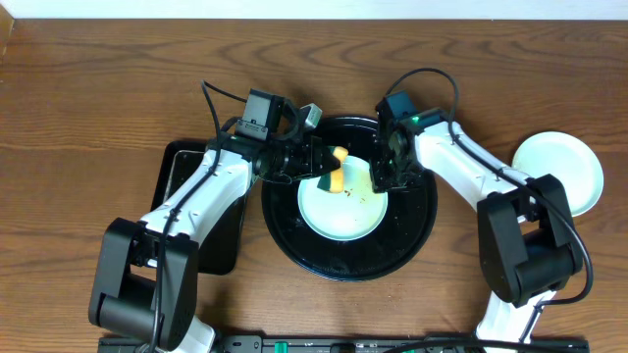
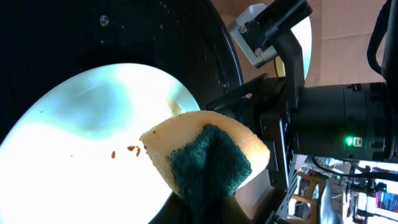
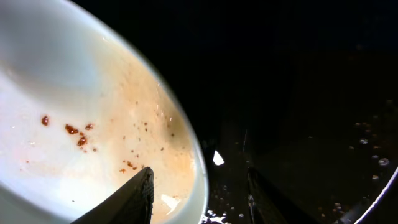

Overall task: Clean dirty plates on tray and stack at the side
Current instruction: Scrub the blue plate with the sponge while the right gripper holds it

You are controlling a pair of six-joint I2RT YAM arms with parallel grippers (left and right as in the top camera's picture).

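A pale turquoise plate (image 1: pixel 341 208) lies in the round black tray (image 1: pixel 417 230), with small brown smears (image 2: pixel 123 150) near its middle. My left gripper (image 1: pixel 324 170) is shut on a folded yellow and green sponge (image 2: pixel 208 158), held over the plate's far edge. My right gripper (image 3: pixel 202 199) stands open astride the plate's right rim (image 3: pixel 200 180). One of its fingers (image 3: pixel 138 194) is over the plate's stained inside and the other over the wet tray. A second pale plate (image 1: pixel 557 173) rests on the table at the right.
A smaller black rectangular tray (image 1: pixel 191 167) lies under the left arm, left of the round tray. The right arm's body (image 2: pixel 336 121) hangs close beside the sponge. Bare wooden table surrounds both trays.
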